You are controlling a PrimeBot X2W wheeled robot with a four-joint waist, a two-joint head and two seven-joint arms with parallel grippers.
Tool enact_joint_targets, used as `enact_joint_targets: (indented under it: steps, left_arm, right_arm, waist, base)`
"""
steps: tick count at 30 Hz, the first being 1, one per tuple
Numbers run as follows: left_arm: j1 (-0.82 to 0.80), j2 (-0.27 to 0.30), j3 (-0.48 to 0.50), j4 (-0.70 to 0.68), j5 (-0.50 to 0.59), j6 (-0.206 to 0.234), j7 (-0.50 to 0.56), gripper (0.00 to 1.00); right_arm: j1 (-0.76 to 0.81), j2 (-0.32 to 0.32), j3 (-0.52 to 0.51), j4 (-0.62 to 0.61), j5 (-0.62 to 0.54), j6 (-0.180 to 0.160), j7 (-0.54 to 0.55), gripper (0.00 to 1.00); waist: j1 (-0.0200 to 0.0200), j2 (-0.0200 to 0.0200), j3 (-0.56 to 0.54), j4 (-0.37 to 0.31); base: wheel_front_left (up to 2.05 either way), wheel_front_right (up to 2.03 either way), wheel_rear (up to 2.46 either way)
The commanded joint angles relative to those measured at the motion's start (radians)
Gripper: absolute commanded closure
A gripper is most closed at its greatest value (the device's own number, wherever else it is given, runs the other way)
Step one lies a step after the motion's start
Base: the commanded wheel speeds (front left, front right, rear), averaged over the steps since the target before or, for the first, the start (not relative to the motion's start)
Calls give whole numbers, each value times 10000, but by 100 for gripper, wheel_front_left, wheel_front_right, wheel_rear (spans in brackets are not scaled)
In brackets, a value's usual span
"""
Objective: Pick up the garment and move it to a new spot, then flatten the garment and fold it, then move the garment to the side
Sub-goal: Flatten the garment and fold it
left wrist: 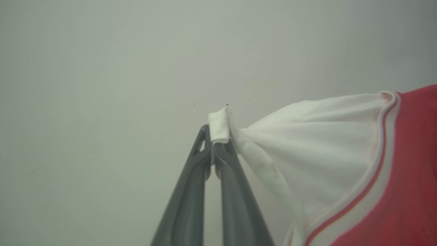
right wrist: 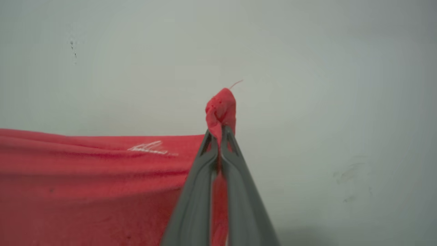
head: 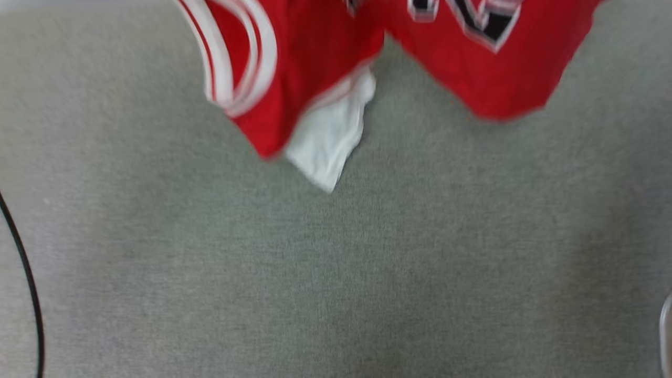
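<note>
The red jersey T-shirt with white sleeves point(head: 310, 63) hangs above the grey felt surface point(head: 336, 273), apparently clear of it. Left gripper point(left wrist: 215, 140) pinches a white sleeve edge; right gripper point(right wrist: 220, 131) pinches a red corner. Both bites are shallow: a swing could pull cloth free

head view motion-blurred, garment point(head: 310, 68) edges smeared; wrist views sharper, even diffuse light, corners dimmer.
</note>
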Motion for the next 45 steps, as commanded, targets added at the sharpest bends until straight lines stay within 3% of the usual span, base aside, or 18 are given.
enact_joint_targets:
  steps: [1, 9, 16, 21, 32, 45]
  left_arm:
    - [-978, 162, -100, 637, 301, -223, -74, 100]
    - [-5519, -417, -899, 4160, 1431, -755, -932, 100]
    - [-7890, -854, -1269, 6632, 2271, -701, -2136, 100]
    - [-8684, -1208, -1228, 8052, 2420, -601, -2720, 100]
    - [-6097, -2183, -677, 7344, 2020, -891, -2802, 100]
    - [44, -3452, -696, 5147, 2084, -1044, -2805, 100]
  right_arm:
    - [-723, -18, -163, 460, -345, -29, -342, 100]
    - [-3763, -319, -64, 2792, -1375, -41, -1590, 100]
    - [-5644, -212, -470, 4614, -2182, -46, -2942, 100]
    - [-6288, -59, -889, 5804, -2595, -77, -3848, 100]
    - [-5356, 281, -1008, 7438, -2381, -42, -4933, 100]
    - [-1834, 467, -546, 8216, -1303, -22, -5639, 100]
  waist:
    - [-2, 0, 1182, 12]
    - [-2, 0, 2802, 75]
    - [-2, 0, 3400, 186]
    - [-2, 0, 3656, 290]
    - [-2, 0, 3586, 530]
    - [-2, 0, 1586, 786]
  base:
    - [0, 0, 0]
    - [0, 0, 0]
    - [0, 0, 0]
    - [0, 0, 0]
    - [0, 0, 0]
    - [0, 0, 0]
